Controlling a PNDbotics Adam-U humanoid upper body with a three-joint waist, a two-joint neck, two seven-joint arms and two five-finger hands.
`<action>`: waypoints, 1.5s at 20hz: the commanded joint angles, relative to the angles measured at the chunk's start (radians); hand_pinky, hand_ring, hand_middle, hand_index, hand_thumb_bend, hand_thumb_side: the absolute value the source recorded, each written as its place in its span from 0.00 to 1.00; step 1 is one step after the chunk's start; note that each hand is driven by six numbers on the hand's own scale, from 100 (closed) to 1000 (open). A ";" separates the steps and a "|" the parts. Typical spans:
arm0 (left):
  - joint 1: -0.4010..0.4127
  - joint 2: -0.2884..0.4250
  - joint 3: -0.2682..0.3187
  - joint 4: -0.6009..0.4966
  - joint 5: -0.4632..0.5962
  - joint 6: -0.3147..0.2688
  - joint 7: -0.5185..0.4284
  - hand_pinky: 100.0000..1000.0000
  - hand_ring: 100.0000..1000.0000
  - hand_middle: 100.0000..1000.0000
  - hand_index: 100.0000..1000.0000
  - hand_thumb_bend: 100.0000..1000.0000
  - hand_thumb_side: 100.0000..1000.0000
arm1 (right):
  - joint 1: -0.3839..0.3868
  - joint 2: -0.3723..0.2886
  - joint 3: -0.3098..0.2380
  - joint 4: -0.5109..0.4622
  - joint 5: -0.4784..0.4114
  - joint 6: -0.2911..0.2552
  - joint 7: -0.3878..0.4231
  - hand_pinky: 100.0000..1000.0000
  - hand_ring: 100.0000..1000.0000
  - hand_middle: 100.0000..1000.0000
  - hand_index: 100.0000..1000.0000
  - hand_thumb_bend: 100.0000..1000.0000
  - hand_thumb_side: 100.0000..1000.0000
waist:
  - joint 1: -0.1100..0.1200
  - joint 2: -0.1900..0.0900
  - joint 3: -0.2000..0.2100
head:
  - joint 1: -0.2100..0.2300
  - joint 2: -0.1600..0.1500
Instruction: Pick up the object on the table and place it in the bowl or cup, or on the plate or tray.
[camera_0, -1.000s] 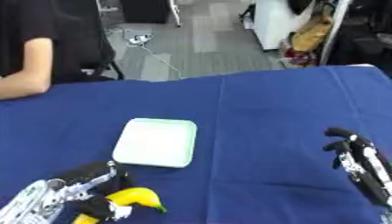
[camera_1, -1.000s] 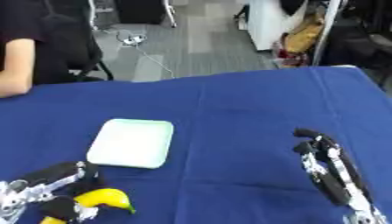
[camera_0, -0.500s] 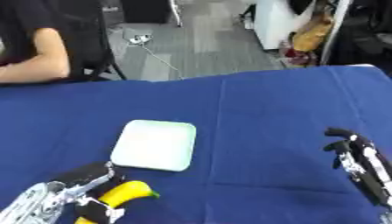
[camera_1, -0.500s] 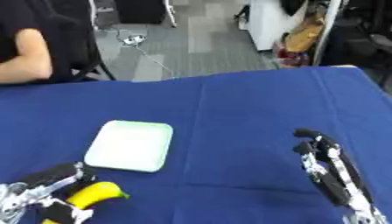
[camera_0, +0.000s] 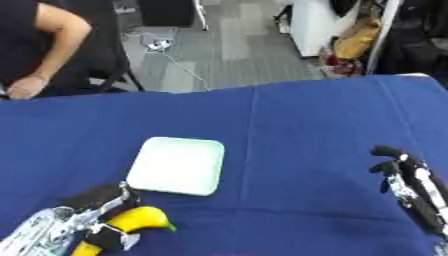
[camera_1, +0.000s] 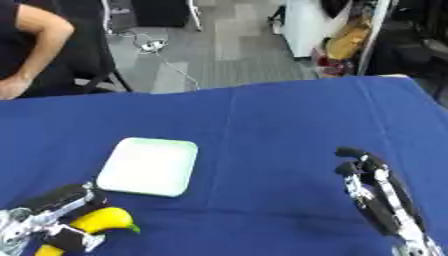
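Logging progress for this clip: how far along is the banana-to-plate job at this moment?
Done: the left hand is curled round the banana near the lower left corner. Next: the carry, with the banana just short of the pale green plate. Left: setting it on the plate, which is bare. The right hand idles open at lower right.

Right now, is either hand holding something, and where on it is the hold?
The left hand holds the banana around its middle, with the tip sticking out toward the plate. The right hand holds nothing.
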 joint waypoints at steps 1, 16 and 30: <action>-0.008 0.017 0.013 -0.005 -0.006 0.008 0.010 0.00 0.00 0.00 0.21 0.00 0.19 | -0.012 -0.011 -0.004 -0.018 0.002 -0.001 -0.001 0.31 0.59 0.74 0.85 0.00 0.81 | -0.004 -0.015 0.001 | -0.002 -0.006; -0.110 0.095 -0.014 -0.050 0.038 -0.025 -0.064 0.00 0.00 0.00 0.20 0.00 0.18 | -0.002 -0.015 -0.002 -0.011 0.003 0.000 0.001 0.31 0.59 0.74 0.85 0.00 0.81 | 0.009 -0.038 0.003 | -0.008 0.003; -0.204 0.153 -0.017 -0.072 0.094 -0.040 -0.117 0.00 0.00 0.00 0.21 0.00 0.18 | 0.001 -0.018 0.002 -0.005 0.005 -0.001 0.005 0.31 0.59 0.74 0.85 0.00 0.81 | 0.031 -0.056 -0.001 | -0.013 -0.003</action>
